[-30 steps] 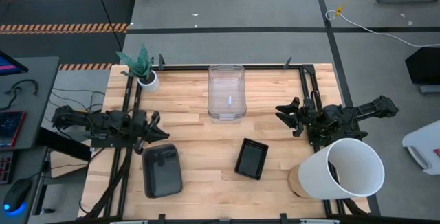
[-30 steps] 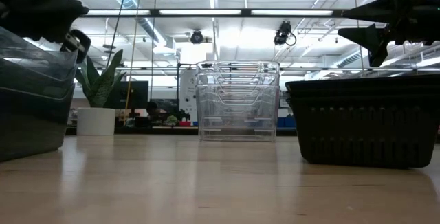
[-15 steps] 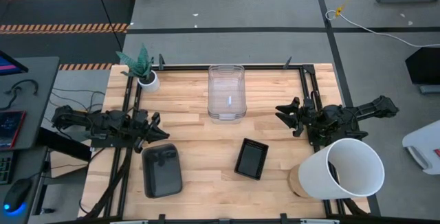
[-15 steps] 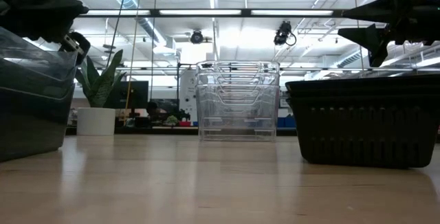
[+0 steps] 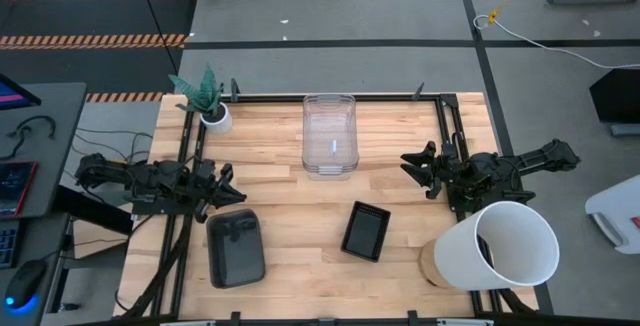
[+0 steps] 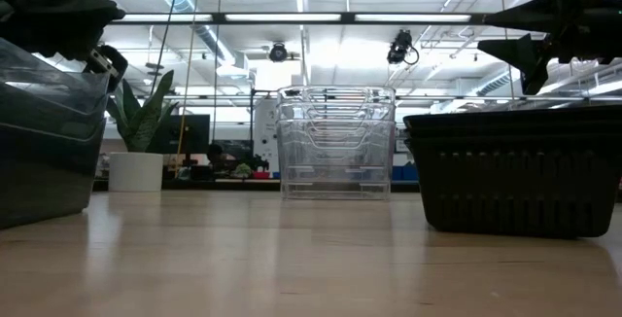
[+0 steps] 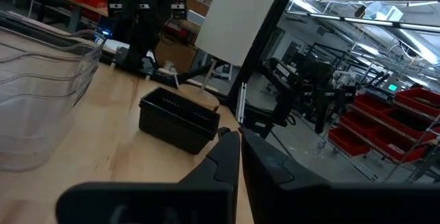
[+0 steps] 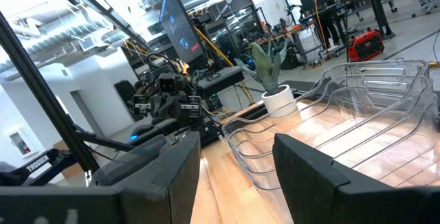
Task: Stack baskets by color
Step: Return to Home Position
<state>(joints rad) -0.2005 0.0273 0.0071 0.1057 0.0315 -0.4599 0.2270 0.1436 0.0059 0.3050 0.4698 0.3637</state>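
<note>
Tabletop (image 5: 290, 191): three separate groups of baskets, sorted by colour.

1. Clear baskets (image 5: 330, 136): nested in one stack at the far middle of the tabletop. The low view shows several rims one inside another (image 6: 336, 142).
2. Smoky grey baskets (image 5: 236, 248): stacked on the left side, toward the front edge. In the low view this stack fills the left margin (image 6: 44, 142).
3. Black mesh baskets (image 5: 366, 231): in front of the clear stack and slightly to its right, set at a slant to the table edge. The low view shows one rim line above another (image 6: 515, 171).

The three stacks stand well apart from each other.

Left pincer (image 5: 224, 186): raised off the surface, just beside the far edge of the grey stack and holding nothing. In the left wrist view its fingers (image 7: 220, 162) are pressed together, pointing across the tabletop toward the black baskets (image 7: 180, 119).

Right pincer (image 5: 412, 171): on the right side, raised and empty, well apart from every stack. In the right wrist view its fingers (image 8: 175, 169) stand apart with a wide gap, facing the clear stack (image 8: 330, 128).

Other items: a white bucket (image 5: 505, 246) stands at the front right corner, just beside the right arm. A white pot with a green plant (image 5: 212, 114) stands at the far left corner.
</note>
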